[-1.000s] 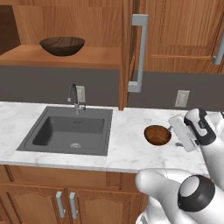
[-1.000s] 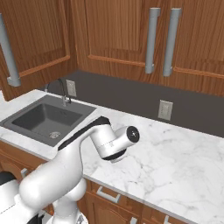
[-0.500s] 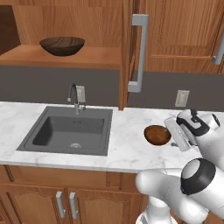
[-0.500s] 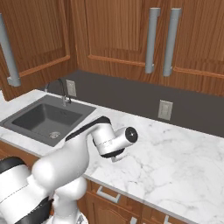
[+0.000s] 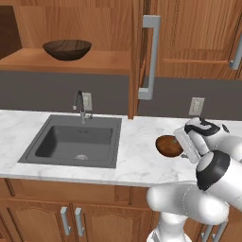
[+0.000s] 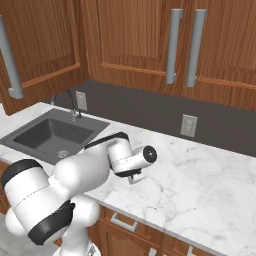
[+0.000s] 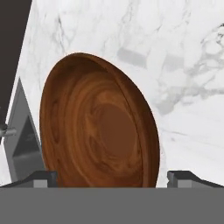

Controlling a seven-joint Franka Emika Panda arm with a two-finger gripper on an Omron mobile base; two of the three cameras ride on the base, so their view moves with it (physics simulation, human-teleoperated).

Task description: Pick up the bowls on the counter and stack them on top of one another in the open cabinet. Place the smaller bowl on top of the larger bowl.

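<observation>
Smaller bowl (image 7: pixel 98 127): round, glossy reddish-brown wood with swirling grain, resting on the white, grey-veined marble counter (image 7: pixel 175 57). Pincer (image 7: pixel 111 177) hangs right over it, jaws wide apart, nothing held; the two dark fingertips (image 7: pixel 41 178) sit at either side of the bowl's near rim. Bare marble lies beyond the bowl and to its right. Dark sink (image 5: pixel 75 142) is well off to the pincer's left. Larger bowl (image 5: pixel 67 49), dark and streaky, sits on the open cabinet (image 5: pixel 71 61) shelf, up and left.
</observation>
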